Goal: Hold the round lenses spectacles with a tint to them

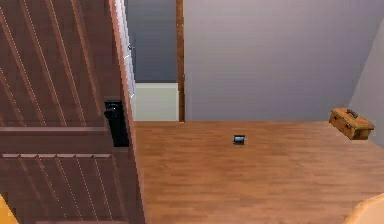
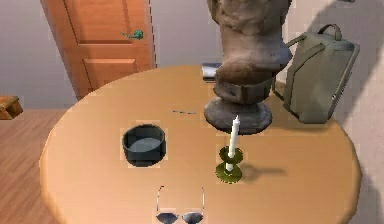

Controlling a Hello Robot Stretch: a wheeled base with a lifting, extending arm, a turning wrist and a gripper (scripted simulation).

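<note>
The tinted spectacles (image 2: 179,214) lie on the table (image 2: 320,175), near the candle (image 2: 231,155), below-left of it. The gripper's state cannot be told.

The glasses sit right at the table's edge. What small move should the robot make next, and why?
Probably roll the base slightly forward: the spectacles lie at the table near edge, slightly toward the arm side view's left of the arm's usual line.

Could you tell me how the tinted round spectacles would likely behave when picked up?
The thin-framed, dark-lensed round spectacles look light and probably fragile. Lying flat near the edge of the round wooden table, they might slide off if nudged.
</note>
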